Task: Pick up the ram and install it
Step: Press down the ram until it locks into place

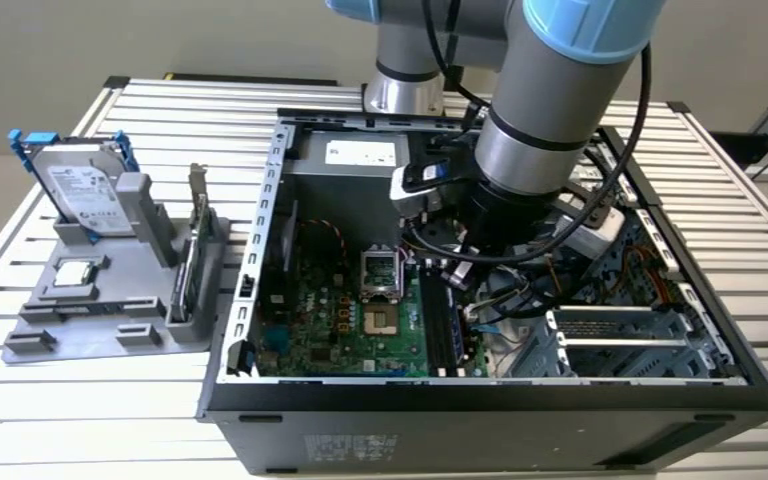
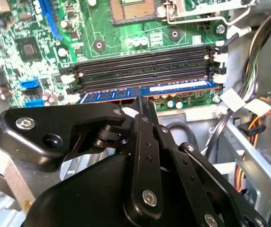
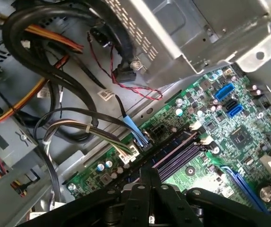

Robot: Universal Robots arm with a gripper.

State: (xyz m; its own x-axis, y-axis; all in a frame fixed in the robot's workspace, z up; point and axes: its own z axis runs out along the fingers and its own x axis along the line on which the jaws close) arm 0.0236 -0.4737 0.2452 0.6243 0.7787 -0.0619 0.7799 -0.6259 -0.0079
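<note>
slatted metal table under open computer case and grey parts holder

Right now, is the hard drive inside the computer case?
No, the hard drive stands in a grey holder outside the computer case.

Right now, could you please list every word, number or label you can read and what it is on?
None legible.
White label on the silver boxy hard drive: too small.
White label on the grey power supply: too small.
White strip on the blue-green ram stick: too small.
</note>
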